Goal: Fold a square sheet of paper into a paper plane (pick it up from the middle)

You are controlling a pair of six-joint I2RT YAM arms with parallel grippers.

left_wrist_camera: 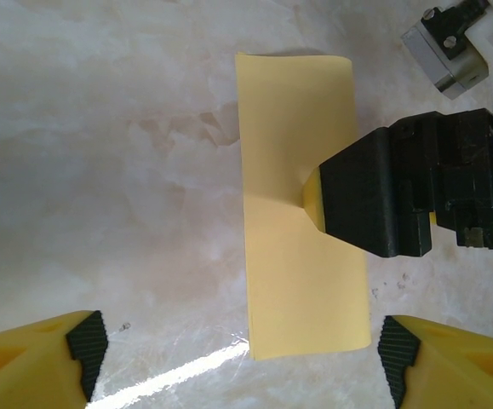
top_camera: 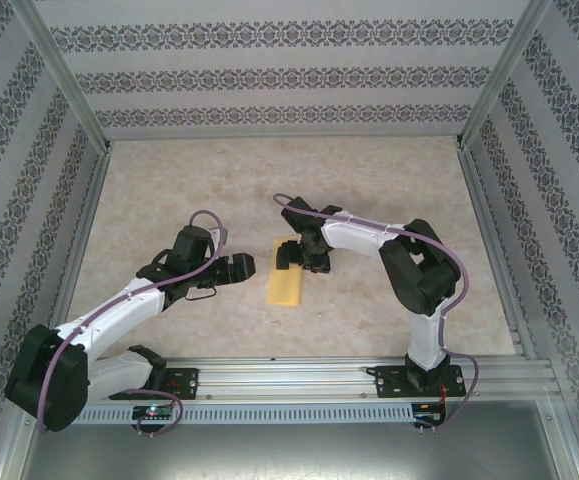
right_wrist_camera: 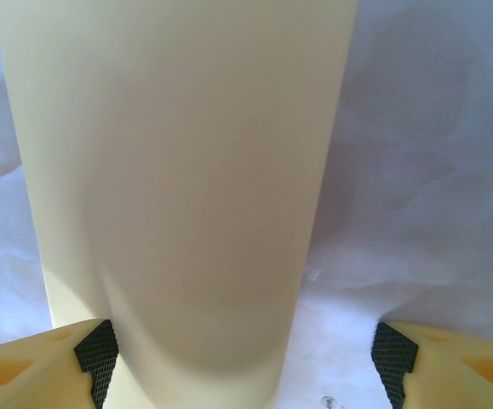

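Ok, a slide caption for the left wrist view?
Open right gripper touching the folded yellow paper sheet on a marbled table.

Left arm (top_camera: pixel 119 305) and right arm (top_camera: pixel 354 235) wear white link shells between bulky black joint housings, each trailed by a looping mauve cable (top_camera: pixel 205 214). Left hand (top_camera: pixel 251 268) and right hand (top_camera: pixel 304 257) are black blocks; their yellow fingers (right_wrist_camera: pixel 25 366) carry black cross-hatched pads (right_wrist_camera: pixel 98 349).

My right gripper (top_camera: pixel 304 258) sits over the far end of the folded sheet of paper (top_camera: pixel 285 288) and blocks any approach from there. My left gripper (top_camera: pixel 248 268) stands just beside the sheet's left edge. The sheet's near end lies free, as does the far half of the table (top_camera: pixel 169 180). Patterned walls (top_camera: pixel 269 75) close three sides, and a rail (top_camera: pixel 289 375) bars the near edge.
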